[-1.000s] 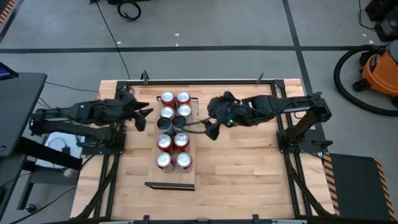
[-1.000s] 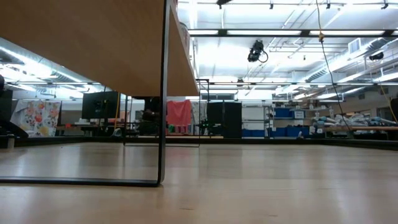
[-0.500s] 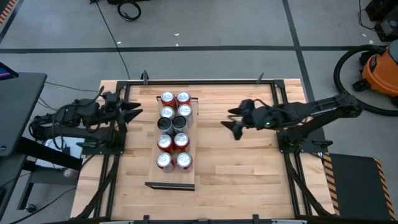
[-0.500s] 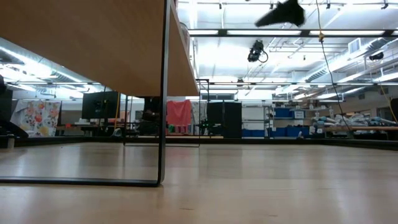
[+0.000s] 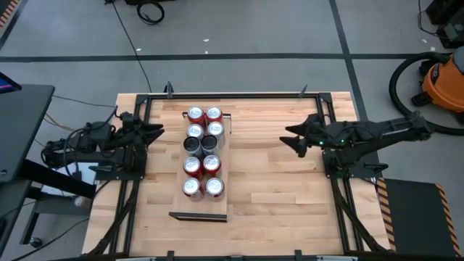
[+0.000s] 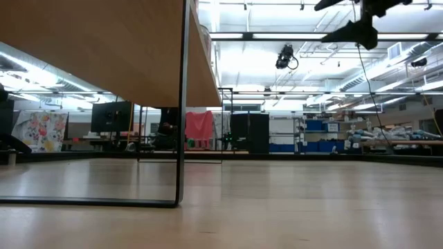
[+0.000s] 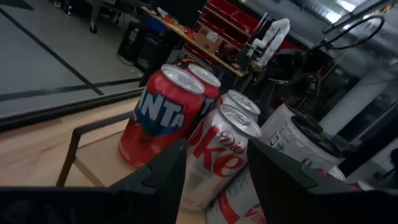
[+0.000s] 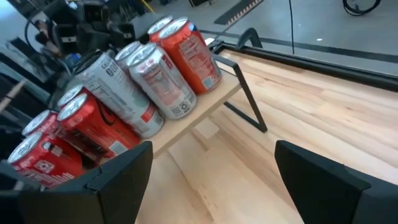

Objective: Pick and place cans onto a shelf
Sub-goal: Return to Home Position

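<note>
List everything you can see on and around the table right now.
cans: ten; red, silver and black; two rows of five on the shelf
shelf: one; light wood with dark end rails; on the table, left of its middle
table: one; light wood, black frame
vacuum: one; orange and black; on the floor off the table's right side
left gripper: dark; fingers open, empty; left of the cans
right gripper: dark; fingers open, empty; right of the cans

We see bright, even overhead light on the counter [image 5: 275, 181], with soft, short shadows. In the low view, ceiling strip lights [image 6: 311, 36] glare white. In the wrist views the near fingers [image 7: 155, 180] are dark and blurred, while the cans [image 8: 155, 74] stay sharp.
</note>
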Tool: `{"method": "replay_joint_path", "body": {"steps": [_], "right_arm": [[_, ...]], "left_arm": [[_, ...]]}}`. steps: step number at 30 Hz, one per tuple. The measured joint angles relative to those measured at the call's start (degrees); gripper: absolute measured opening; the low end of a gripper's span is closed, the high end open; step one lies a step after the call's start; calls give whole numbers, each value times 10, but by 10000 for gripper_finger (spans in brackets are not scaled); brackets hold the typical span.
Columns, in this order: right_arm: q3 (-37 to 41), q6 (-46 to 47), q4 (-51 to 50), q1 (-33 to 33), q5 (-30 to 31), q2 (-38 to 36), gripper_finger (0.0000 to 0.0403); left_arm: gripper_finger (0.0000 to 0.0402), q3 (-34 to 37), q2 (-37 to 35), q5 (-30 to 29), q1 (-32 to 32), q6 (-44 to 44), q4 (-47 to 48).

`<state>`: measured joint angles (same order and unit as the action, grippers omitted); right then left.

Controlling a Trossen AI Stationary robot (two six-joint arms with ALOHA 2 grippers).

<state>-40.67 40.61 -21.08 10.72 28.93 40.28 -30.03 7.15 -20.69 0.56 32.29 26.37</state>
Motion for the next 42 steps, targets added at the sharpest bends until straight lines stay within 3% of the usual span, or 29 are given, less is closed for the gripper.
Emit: {"method": "replay_joint_path", "body": {"steps": [8, 22, 32, 42], "right_arm": [[73, 43, 25, 0, 2, -63, 348], [269, 123, 204, 1, -10, -181, 348], [334, 119, 210, 4, 3, -300, 348], [403, 174, 258, 4, 57, -331, 348]], "left_arm": [[180, 53, -27, 0, 0, 41, -61], [180, 149, -29, 30, 0, 121, -197], [180, 178, -28, 39, 0, 167, -222], [162, 184, -29, 84, 0, 155, -207]]}}
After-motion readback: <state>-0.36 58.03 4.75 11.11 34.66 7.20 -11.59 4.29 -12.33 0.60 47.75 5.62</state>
